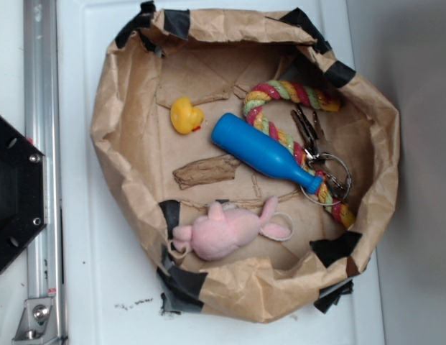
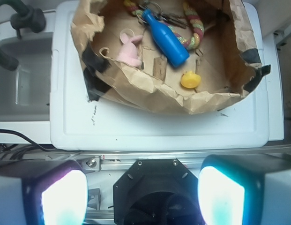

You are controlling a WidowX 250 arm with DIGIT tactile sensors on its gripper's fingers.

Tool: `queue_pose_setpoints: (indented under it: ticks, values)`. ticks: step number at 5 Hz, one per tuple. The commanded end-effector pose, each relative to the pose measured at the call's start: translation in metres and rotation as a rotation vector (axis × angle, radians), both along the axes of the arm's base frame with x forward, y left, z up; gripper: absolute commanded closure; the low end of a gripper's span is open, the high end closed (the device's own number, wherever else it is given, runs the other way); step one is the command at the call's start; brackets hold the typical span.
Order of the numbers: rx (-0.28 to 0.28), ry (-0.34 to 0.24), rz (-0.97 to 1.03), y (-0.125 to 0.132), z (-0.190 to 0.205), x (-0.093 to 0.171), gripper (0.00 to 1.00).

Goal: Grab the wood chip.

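The wood chip [image 1: 206, 171] is a small flat brown ridged piece lying on the floor of the brown paper bag tray [image 1: 118, 136], just left of the blue bottle [image 1: 267, 152]. In the wrist view the chip [image 2: 160, 67] lies below the bottle [image 2: 165, 37]. My gripper [image 2: 142, 197] is open and empty, its two glowing pads [image 2: 64, 199] far apart. It hangs high above the robot's black base, well away from the tray. The gripper does not show in the exterior view.
In the tray lie a yellow rubber duck [image 1: 185, 115], a pink plush rabbit [image 1: 226, 230], a coloured rope toy [image 1: 294, 97] and keys on a ring [image 1: 327, 171]. The tray walls stand crumpled with black tape. A metal rail [image 1: 42, 165] and the black base [image 1: 14, 194] are at the left.
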State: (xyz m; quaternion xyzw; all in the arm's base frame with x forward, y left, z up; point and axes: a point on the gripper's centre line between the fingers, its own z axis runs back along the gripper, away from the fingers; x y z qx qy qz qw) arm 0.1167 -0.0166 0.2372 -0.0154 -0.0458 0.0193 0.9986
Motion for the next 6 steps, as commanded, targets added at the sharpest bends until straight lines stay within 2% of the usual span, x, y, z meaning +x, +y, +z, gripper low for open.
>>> queue_pose_setpoints:
  ticks: [1, 2, 3, 4, 5, 6]
  values:
    - [0.000, 0.000, 0.000, 0.000, 0.000, 0.000, 0.00]
    - [0.029, 0.017, 0.091, 0.014, -0.035, 0.050, 0.00]
    - [-0.007, 0.014, 0.151, 0.019, -0.055, 0.078, 0.00]
    - [-0.016, 0.032, 0.231, 0.032, -0.085, 0.094, 0.00]
    - [-0.025, 0.024, 0.374, 0.057, -0.116, 0.088, 0.00]
    - [0.013, 0.059, 0.434, 0.062, -0.142, 0.088, 0.00]
